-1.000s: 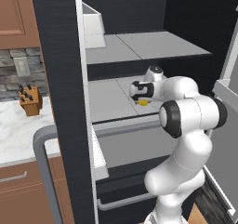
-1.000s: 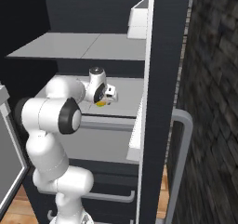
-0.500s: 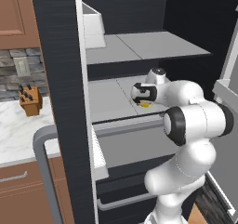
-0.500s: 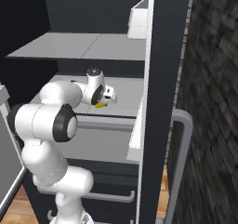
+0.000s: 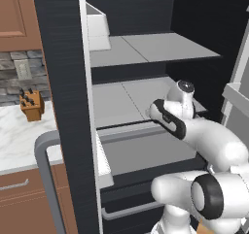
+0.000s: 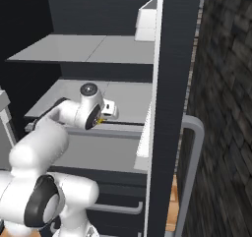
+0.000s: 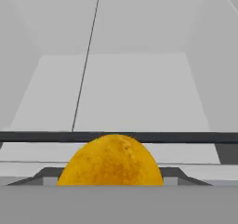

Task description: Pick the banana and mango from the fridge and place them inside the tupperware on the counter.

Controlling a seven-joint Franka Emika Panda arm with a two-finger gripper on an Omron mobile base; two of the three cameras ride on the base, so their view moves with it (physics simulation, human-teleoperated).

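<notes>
We face the tall black fridge (image 5: 58,58) with grey shelves; our white arm's gripper (image 6: 109,111) reaches over its lower shelf. The rounded orange-yellow mango (image 7: 110,161) sits dead centre, close against the hand, seemingly gripped by part-closed fingers, though we cannot see contact.

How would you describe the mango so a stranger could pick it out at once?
Find the open black fridge and its middle grey shelf, where the white arm reaches in. The mango sits right at the gripper near the shelf's front edge. It is rounded, mottled orange-yellow, the one coloured thing among grey surfaces.
</notes>
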